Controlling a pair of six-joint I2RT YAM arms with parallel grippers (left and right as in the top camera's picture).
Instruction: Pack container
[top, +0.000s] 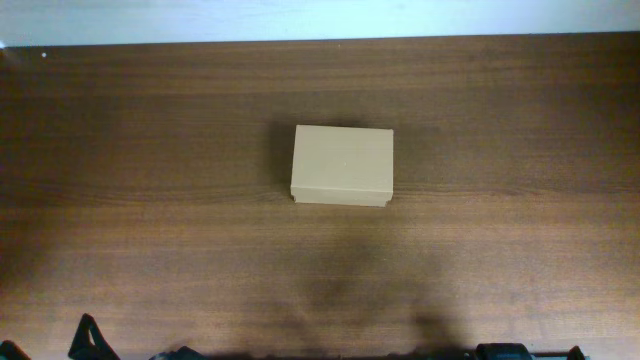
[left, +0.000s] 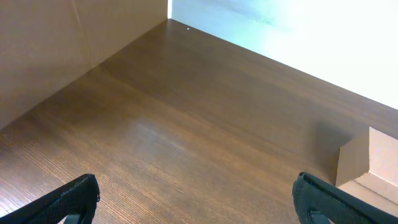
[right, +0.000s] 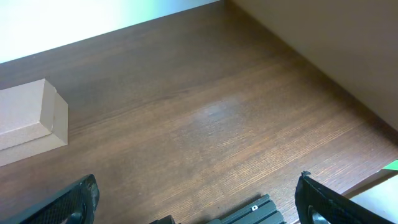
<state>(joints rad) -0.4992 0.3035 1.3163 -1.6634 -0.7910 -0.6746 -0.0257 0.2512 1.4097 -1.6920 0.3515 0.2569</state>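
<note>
We count one container (top: 342, 165), one table (top: 150, 150), and two grippers: left gripper (left: 196, 202), right gripper (right: 198, 202).

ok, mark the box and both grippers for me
box (top: 342, 165), overhead, middle of its top face
left gripper (left: 196, 202), left wrist, midway between its open fingertips
right gripper (right: 198, 202), right wrist, midway between its open fingertips

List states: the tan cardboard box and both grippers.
Small rectangular tan cardboard box: flap lid shut, lying flat, not gripped.
Left gripper: open, empty, clear of the box.
Right gripper: open, empty, clear of the box.
</note>
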